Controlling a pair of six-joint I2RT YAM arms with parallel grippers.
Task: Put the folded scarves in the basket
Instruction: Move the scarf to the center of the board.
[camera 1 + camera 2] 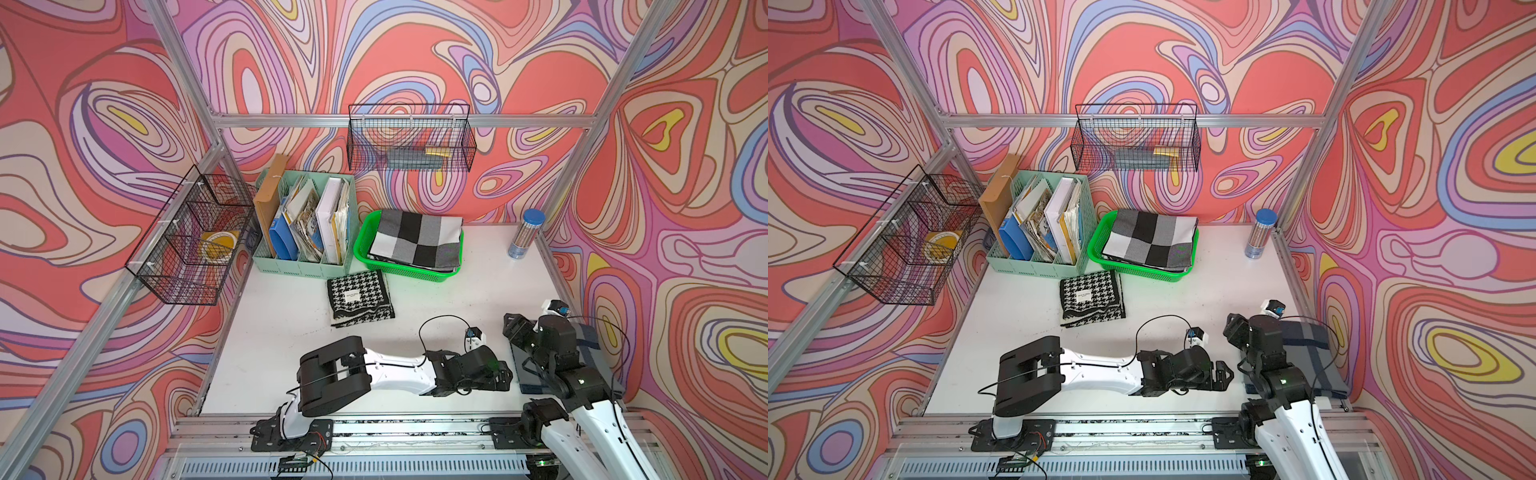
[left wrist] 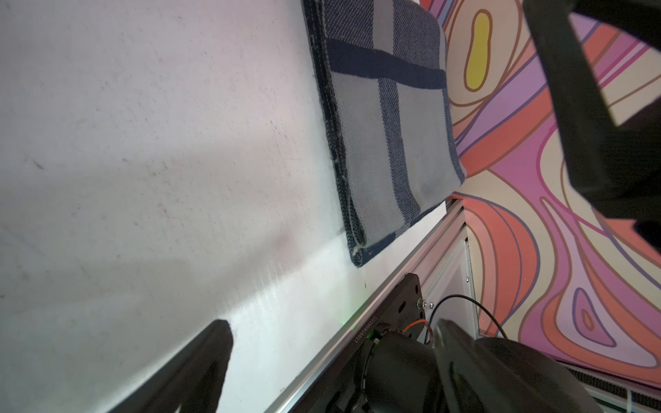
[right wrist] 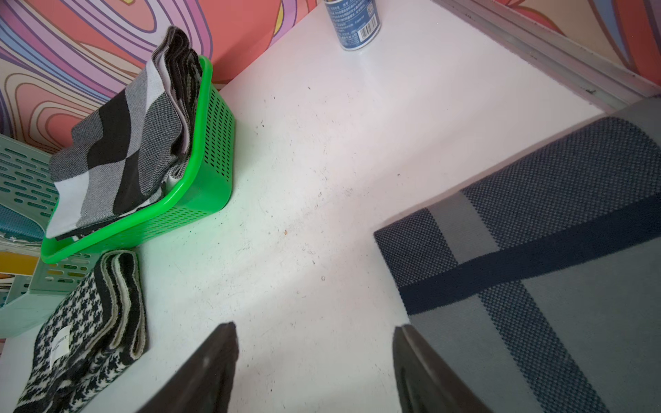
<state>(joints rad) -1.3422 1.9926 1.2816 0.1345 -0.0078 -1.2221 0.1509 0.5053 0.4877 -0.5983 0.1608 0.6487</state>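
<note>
In a top view the left gripper [image 1: 505, 376] is wide and empty, well apart from the basket [image 1: 363, 245], which holds a checked scarf [image 1: 415, 243]. The left wrist view shows the blue-grey scarf [image 2: 375, 143], also far from the basket. In the right wrist view the right gripper [image 3: 314, 350], spread and empty, is just beside it; pinching only the top layers may unfold it.

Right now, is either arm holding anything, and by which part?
Nothing. The left arm's fingers and the right arm's fingers are spread open, with nothing between them; the blue-grey scarf lies ungripped.
</note>
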